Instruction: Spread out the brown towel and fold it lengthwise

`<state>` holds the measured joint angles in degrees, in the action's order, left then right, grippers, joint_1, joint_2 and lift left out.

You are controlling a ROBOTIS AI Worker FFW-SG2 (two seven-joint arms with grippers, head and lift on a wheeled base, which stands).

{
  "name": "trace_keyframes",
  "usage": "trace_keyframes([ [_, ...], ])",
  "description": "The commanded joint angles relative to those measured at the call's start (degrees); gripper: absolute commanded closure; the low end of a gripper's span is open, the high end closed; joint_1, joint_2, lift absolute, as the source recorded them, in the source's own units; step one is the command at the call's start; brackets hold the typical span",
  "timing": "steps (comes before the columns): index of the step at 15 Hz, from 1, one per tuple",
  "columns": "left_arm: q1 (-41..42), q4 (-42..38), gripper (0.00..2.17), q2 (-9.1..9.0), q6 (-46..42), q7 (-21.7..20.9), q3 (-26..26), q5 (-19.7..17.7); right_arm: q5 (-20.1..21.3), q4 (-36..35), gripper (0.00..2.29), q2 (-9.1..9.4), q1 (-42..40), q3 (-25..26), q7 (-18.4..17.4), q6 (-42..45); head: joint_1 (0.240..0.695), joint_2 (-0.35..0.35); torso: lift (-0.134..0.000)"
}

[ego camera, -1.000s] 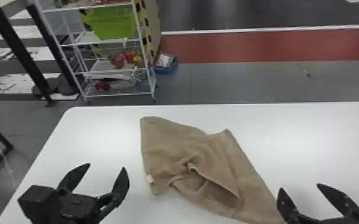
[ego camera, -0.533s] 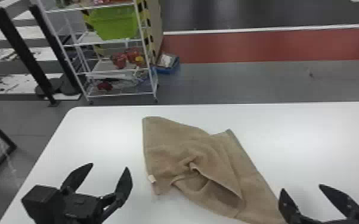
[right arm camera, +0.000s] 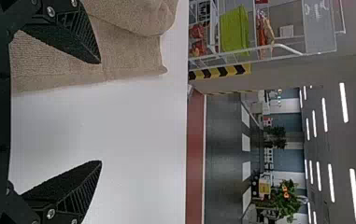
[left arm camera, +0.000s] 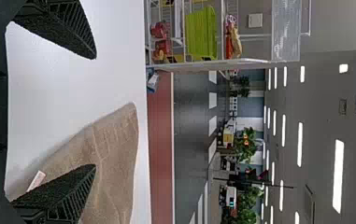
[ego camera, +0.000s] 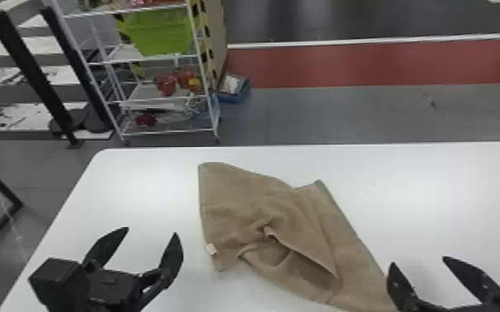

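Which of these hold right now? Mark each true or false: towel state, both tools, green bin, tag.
1. The brown towel lies rumpled on the white table. True.
2. The left tool is shut on the towel. False: the left tool is open, nothing between its fingers.
3. The right tool is open. True.
4. The green bin stands on the table. False: the green bin is on the rack beyond it.
5. A pale tag shows on the towel's left side. True.

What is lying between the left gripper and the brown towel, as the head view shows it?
In the head view, the stretch between the left gripper and the brown towel is bare white tabletop.
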<state>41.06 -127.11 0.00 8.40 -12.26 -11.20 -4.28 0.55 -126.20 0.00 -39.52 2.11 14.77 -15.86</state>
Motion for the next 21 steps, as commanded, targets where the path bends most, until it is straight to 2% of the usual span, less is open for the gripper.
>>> trace_keyframes([
  [1,0.16,-0.16,0.05,-0.15,-0.17,0.13,-0.05,0.07,1.21,-0.1,0.12,0.05,0.67,-0.09,0.7,-1.15,0.695,0.135,-0.122],
  [3,0.07,-0.07,0.05,-0.15,-0.17,0.13,-0.05,0.07,4.64,-1.86,0.11,0.05,0.94,-1.06,4.83,-2.03,0.695,0.14,-0.122],
  [4,0.07,-0.07,0.05,-0.15,-0.17,0.22,-0.05,0.07,5.87,-2.56,0.13,0.05,1.2,-1.23,8.43,-2.03,0.695,0.148,-0.122],
  [7,0.16,-0.16,0.05,-0.15,-0.17,0.22,-0.4,-0.2,12.55,-5.81,0.14,0.05,2.26,1.05,22.58,-3.26,0.695,0.206,-0.122],
  [8,0.16,-0.24,0.05,-0.15,-0.17,0.22,-0.66,-0.37,14.92,-6.96,0.14,-0.7,3.49,2.55,29.09,-4.84,0.695,0.221,-0.122],
  [9,0.07,-0.24,0.05,-0.15,-0.17,0.22,-0.84,-0.55,16.5,-7.66,0.14,-2.2,4.72,4.57,34.1,-5.19,0.695,0.229,-0.122],
  [11,0.07,-0.24,0.05,-0.15,-0.17,0.22,-0.84,-0.64,17.38,-7.92,0.15,-2.37,7.18,9.75,45.17,-3.26,0.695,0.231,-0.122],
  [12,0.07,-0.33,0.05,-0.15,0.0,0.22,-0.84,-0.64,18.35,-7.83,0.15,-3.25,8.06,12.21,48.95,0.08,0.695,0.225,-0.122],
  [15,0.07,-0.33,0.05,-0.15,0.0,0.22,-0.75,-0.64,22.74,-6.08,0.17,-9.23,8.23,14.59,54.75,8.17,0.695,0.169,-0.122],
  [17,0.25,-0.51,0.05,-0.15,0.18,0.13,-0.75,-0.55,28.89,-4.93,0.19,-11.34,8.14,13.88,58.0,12.56,0.695,0.149,-0.122],
  [20,0.42,-0.6,0.05,-0.15,0.18,0.22,-0.84,-0.55,37.68,-1.33,0.21,-15.47,8.5,9.4,58.44,13.62,0.695,0.13,-0.122],
  [21,0.42,-0.6,0.05,-0.15,0.18,0.13,-0.66,-0.55,40.41,-0.72,0.21,-15.64,8.94,8.26,58.44,13.79,0.695,0.126,-0.122],
])
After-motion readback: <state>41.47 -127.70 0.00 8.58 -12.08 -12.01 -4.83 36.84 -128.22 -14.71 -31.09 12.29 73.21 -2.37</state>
